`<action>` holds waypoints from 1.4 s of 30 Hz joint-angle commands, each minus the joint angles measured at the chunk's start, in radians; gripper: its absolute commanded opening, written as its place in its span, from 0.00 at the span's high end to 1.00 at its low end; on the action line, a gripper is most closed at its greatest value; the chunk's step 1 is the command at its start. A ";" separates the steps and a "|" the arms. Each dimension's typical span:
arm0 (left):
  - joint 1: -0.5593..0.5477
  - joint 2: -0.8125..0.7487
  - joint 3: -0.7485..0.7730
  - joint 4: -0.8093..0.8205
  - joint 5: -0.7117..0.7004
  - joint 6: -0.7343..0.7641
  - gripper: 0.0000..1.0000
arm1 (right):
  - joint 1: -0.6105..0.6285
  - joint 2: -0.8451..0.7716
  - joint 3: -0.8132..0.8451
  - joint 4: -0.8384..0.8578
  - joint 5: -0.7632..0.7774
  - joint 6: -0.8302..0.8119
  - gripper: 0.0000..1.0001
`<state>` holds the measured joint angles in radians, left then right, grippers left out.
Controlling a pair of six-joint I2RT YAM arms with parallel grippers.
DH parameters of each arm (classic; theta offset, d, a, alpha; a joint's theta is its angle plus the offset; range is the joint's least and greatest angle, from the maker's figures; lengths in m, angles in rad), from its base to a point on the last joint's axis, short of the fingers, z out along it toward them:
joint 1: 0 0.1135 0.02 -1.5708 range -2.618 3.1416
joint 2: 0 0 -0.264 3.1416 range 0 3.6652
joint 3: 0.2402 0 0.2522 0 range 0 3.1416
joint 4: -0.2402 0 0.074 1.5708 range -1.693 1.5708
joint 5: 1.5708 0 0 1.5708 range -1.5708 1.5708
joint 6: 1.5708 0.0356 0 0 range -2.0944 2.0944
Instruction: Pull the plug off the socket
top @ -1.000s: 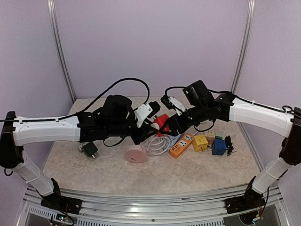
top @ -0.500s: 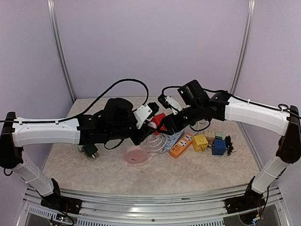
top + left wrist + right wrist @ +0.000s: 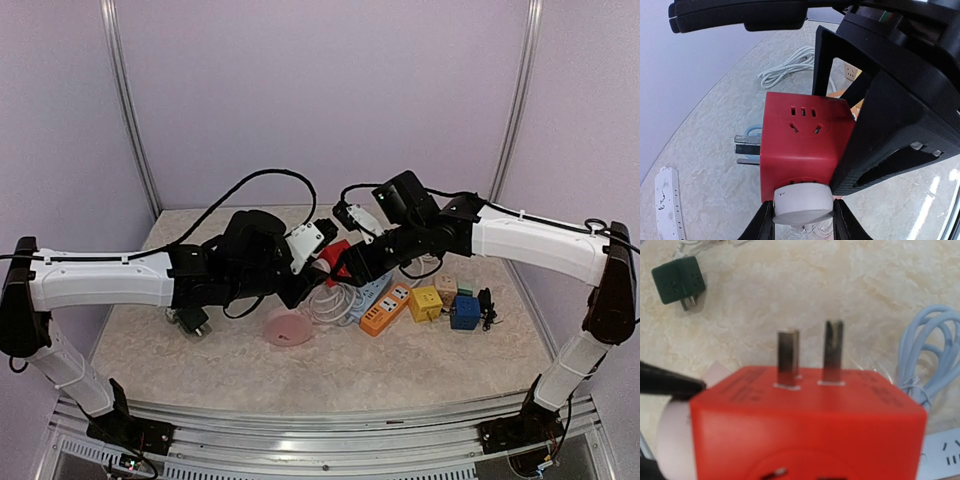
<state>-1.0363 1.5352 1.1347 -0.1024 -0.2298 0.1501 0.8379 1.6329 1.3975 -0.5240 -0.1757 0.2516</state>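
- The red socket cube is held in the air above the table, at the middle of the overhead view where the two arms meet, so neither part can drag on the clutter below
- The right gripper comes in from the right and is clamped across the cube's sides; in the left wrist view its black jaws straddle the cube's right half, which I judge serves to anchor the socket against the pull
- The left gripper comes in from the left, its fingers narrowed onto the round white plug at the bottom of that frame, one finger on each side and touching it
- The plug sits flush against the cube's lower face, so it looks seated and not yet out; pulling the two arms straight apart seems the next need
- The cube's own metal prongs stick out of a free face, away from both grips
- Count: two arms, one red cube, one white plug, and two prongs clear in the right wrist view
- Lying on the table: one green adapter at upper left of the right wrist view, one orange power strip, one yellow cube, one blue cube, one pink disc, one coiled white cable
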 commanded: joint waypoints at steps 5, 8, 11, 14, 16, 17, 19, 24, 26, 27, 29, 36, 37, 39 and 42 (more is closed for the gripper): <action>0.094 -0.057 -0.033 -0.033 0.157 -0.084 1.00 | -0.012 -0.105 -0.040 0.147 -0.143 -0.104 1.00; 0.114 -0.067 -0.035 -0.036 0.200 -0.095 1.00 | -0.003 -0.127 -0.048 0.136 -0.162 -0.140 1.00; 0.117 -0.068 -0.033 -0.035 0.209 -0.098 1.00 | 0.000 -0.137 -0.057 0.136 -0.146 -0.135 1.00; 0.108 -0.066 -0.039 -0.026 0.173 -0.090 1.00 | -0.001 -0.131 -0.053 0.139 -0.098 -0.093 1.00; 0.085 -0.066 -0.046 -0.013 0.111 -0.066 1.00 | -0.003 -0.124 -0.049 0.139 -0.065 -0.058 1.00; 0.069 -0.065 -0.048 -0.006 0.078 -0.051 1.00 | -0.004 -0.120 -0.047 0.142 -0.052 -0.043 1.00; 0.034 -0.057 -0.050 0.007 0.009 -0.024 1.00 | -0.012 -0.110 -0.039 0.138 -0.021 -0.001 1.00; -0.024 -0.027 -0.049 0.031 -0.132 0.022 1.00 | -0.037 -0.071 -0.004 0.087 0.071 0.082 1.00; -0.030 -0.023 -0.049 0.033 -0.140 0.019 1.00 | -0.046 -0.063 0.001 0.079 0.090 0.106 1.00; -0.028 -0.023 -0.050 0.032 -0.137 0.016 1.00 | -0.047 -0.060 0.000 0.078 0.094 0.111 1.00; -0.023 -0.024 -0.049 0.025 -0.128 0.012 1.00 | -0.050 -0.058 0.003 0.076 0.104 0.118 1.00; 0.064 -0.072 -0.065 0.005 0.121 -0.052 1.00 | -0.042 -0.099 -0.039 0.147 -0.072 -0.014 1.00; 0.081 -0.077 -0.061 -0.004 0.162 -0.063 1.00 | -0.035 -0.103 -0.042 0.148 -0.091 -0.033 1.00; 0.109 -0.083 -0.056 -0.015 0.234 -0.084 1.00 | -0.024 -0.113 -0.043 0.136 -0.107 -0.072 1.00; 0.122 -0.091 -0.053 -0.019 0.267 -0.091 1.00 | -0.013 -0.119 -0.044 0.120 -0.097 -0.098 1.00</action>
<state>-0.9649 1.4773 1.0981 -0.0597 -0.0154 0.1146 0.8207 1.5814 1.3434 -0.4583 -0.2459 0.2310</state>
